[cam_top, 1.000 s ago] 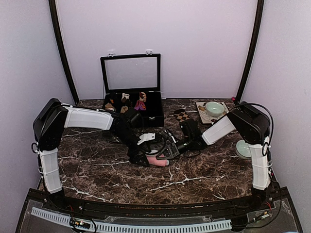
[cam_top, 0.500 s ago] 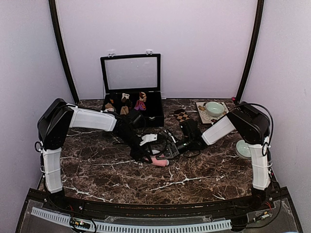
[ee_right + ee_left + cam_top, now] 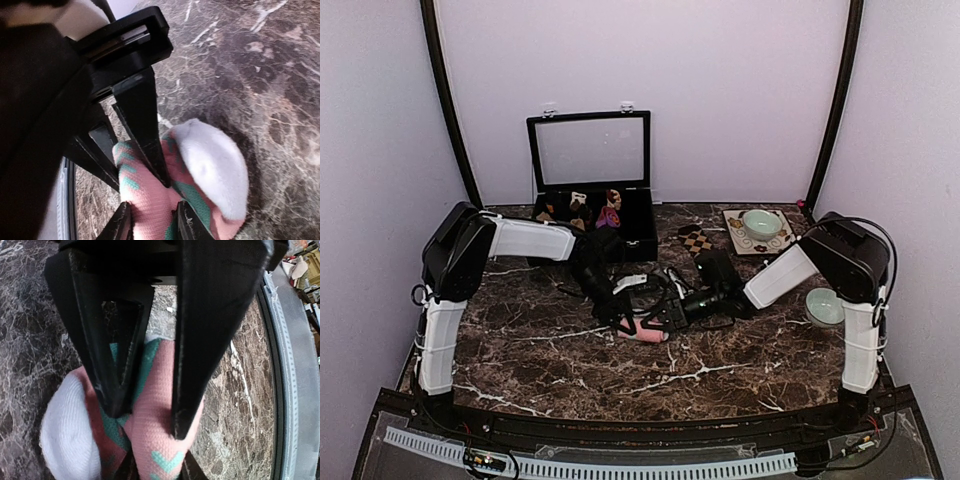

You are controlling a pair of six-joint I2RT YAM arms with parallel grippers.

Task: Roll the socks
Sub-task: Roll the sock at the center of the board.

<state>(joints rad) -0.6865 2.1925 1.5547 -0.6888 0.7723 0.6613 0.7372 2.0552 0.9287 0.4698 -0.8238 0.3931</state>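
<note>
A dark marble table (image 3: 540, 360) carries two robot arms reaching inward from its near edge. They meet around the middle of the table over the pink sock (image 3: 648, 334), which lies bunched on the marble.

The left gripper (image 3: 147, 420) comes down from above with its two black fingers closed on a fold of the pink sock. Pink knit with mint-green marks fills the gap between them. A rounded white part of the sock bulges out to one side.

The right gripper (image 3: 152, 225) comes in low from the right edge. Its fingertips sit on either side of the same sock, just to the right of the left fingers. I cannot tell whether they are pressing it.

The dark brown checked sock (image 3: 694, 240) lies flat near the far edge. It sits between an open black case (image 3: 590, 180) and a patterned tray (image 3: 735, 235) holding a pale green bowl (image 3: 761, 222).
</note>
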